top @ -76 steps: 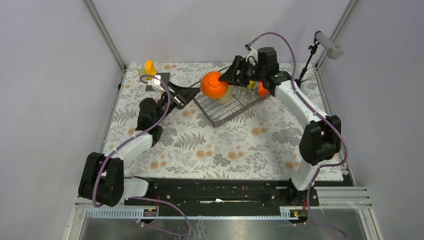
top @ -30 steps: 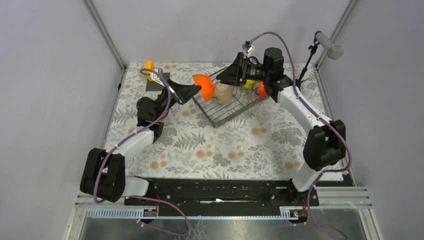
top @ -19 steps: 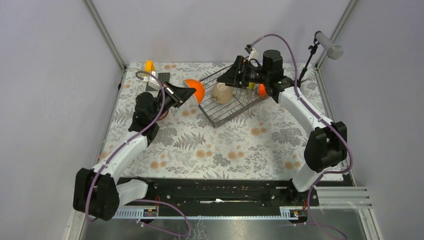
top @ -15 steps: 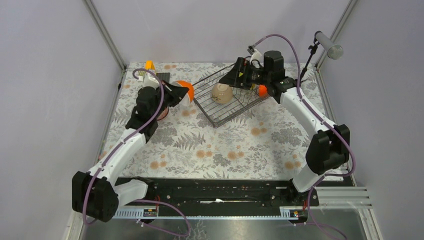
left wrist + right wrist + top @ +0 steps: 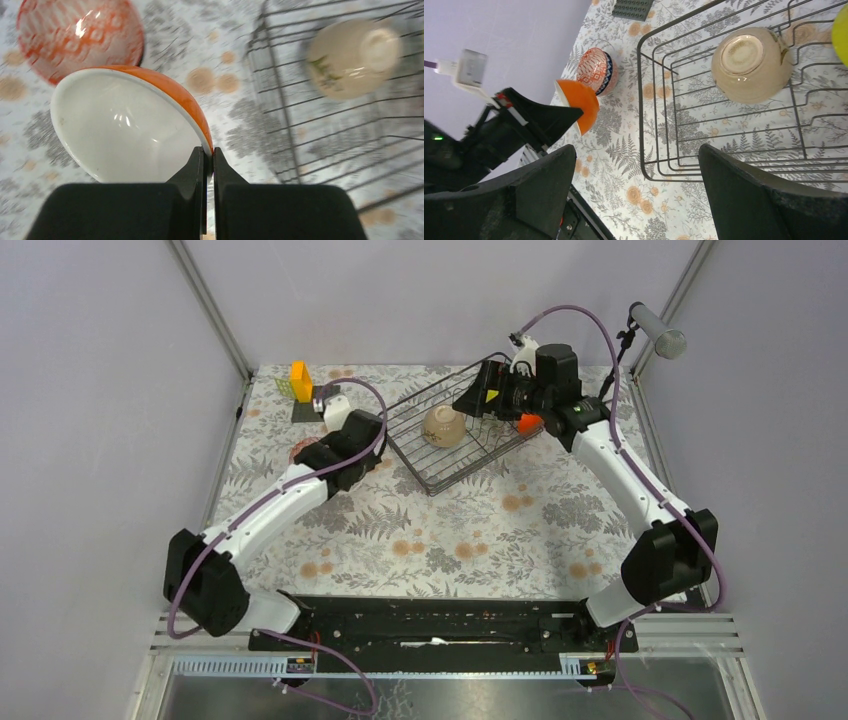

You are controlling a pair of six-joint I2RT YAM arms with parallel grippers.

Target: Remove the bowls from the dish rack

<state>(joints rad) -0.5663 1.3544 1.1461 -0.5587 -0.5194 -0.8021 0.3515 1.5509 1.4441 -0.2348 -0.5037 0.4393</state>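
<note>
My left gripper is shut on the rim of an orange bowl with a white inside, tilted low over the table left of the dish rack. Just beyond it a pink-red patterned bowl rests on the table. A beige bowl lies upside down inside the dish rack. My right gripper hangs open and empty above the rack. A second orange bowl shows beside the right arm. A yellow-green bowl peeks in at the right edge.
An orange block stands by a flat dark plate at the far left corner. A microphone on a stand rises at the far right. The left wrist covers its gripper from above.
The left gripper has carried the orange bowl from the rack's left edge down and left to beside the patterned bowl. The right gripper has opened fully and drawn back to the right.
</note>
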